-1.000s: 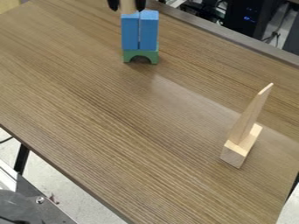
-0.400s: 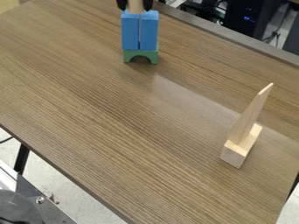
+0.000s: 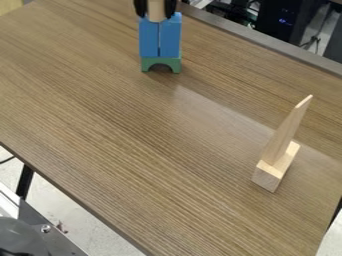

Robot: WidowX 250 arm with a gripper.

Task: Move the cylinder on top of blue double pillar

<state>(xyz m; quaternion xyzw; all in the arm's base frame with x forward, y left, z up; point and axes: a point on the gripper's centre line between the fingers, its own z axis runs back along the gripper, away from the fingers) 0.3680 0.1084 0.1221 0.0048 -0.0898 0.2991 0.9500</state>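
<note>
Cylinder (image 3: 156, 10): one, pale wood, upright, at the top of the blue double pillar (image 3: 148, 39), its lower end overlapping the pillar tops in your view; whether it bears on them you cannot tell.

Gripper (image 3: 156, 16): one, black, at the view's top edge; fingers (image 3: 141, 8) closed on the cylinder, one to each side.

Blue double pillar: two upright blocks side by side, a narrow gap between, near your counter's (image 3: 143, 145) far edge.

Green arch block (image 3: 146, 64): one, beneath both pillars, on the counter.

Pale wooden block (image 3: 268, 177): one, lying flat toward the counter's right edge; on it, for your record, one tall, thin wooden piece (image 3: 284, 132), tapering to a point.
</note>
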